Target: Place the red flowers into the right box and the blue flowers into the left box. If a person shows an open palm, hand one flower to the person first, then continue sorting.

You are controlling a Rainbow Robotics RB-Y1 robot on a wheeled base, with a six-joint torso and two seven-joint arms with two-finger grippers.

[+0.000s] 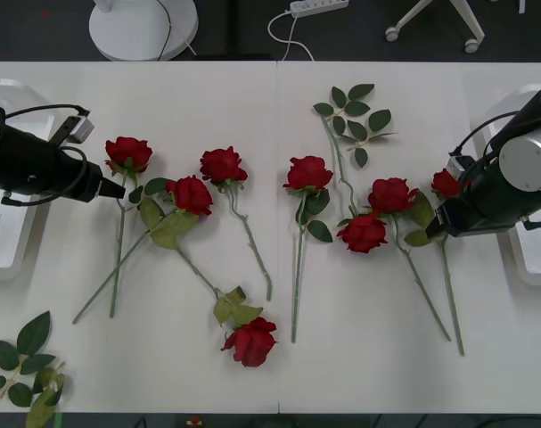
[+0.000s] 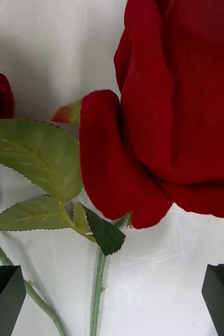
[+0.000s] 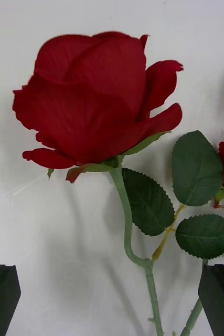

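Pick step: both claws wide, empty. Left gripper (image 1: 126, 190) straddles leftmost rose (image 3: 93, 97); right gripper (image 1: 433, 225) straddles rightmost rose (image 2: 169, 115). You lower onto stems, close.

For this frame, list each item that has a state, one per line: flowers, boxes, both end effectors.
red flowers: eight, all lying flat on the table, none boxed.
left box: at the table's left edge, nothing visible inside.
right box: at the table's right edge, mostly hidden by the arm.
left end effector: open, over the leftmost rose.
right end effector: open, over the rightmost rose.
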